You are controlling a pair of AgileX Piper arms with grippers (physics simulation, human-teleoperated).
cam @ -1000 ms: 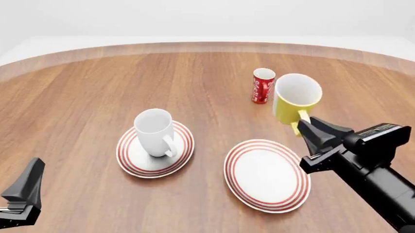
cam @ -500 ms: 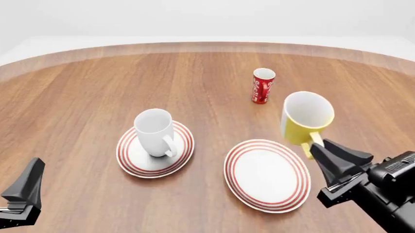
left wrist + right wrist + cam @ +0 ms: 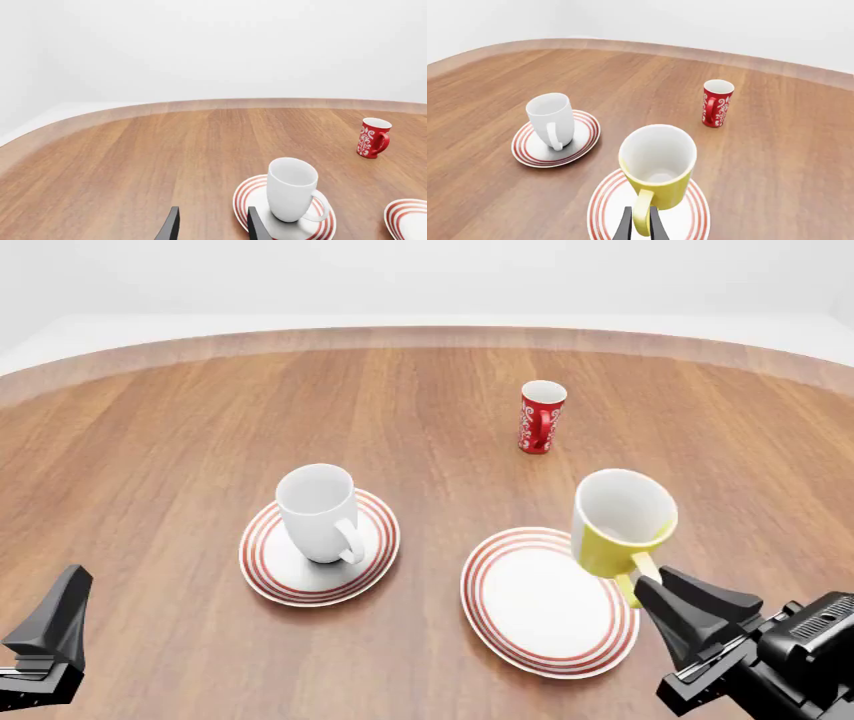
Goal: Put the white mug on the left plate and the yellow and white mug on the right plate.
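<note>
My right fingers [image 3: 638, 577] pinch the handle of the yellow and white mug [image 3: 621, 523], held tilted over the right plate's [image 3: 523, 612] far edge. I judge it needs centring and levelling before lowering. White mug [image 3: 318, 512] sits on the left plate [image 3: 274, 570]; left fingers [image 3: 212, 227] are parted, empty.

You've got bright, even, shadowless-looking light from above in all three views, only faint soft shadows under the white mug [image 3: 318, 512] and red cup [image 3: 539, 417], no glare on the wooden table [image 3: 160, 440], everything crisp edge to edge, the far rim curving slightly at the top.
</note>
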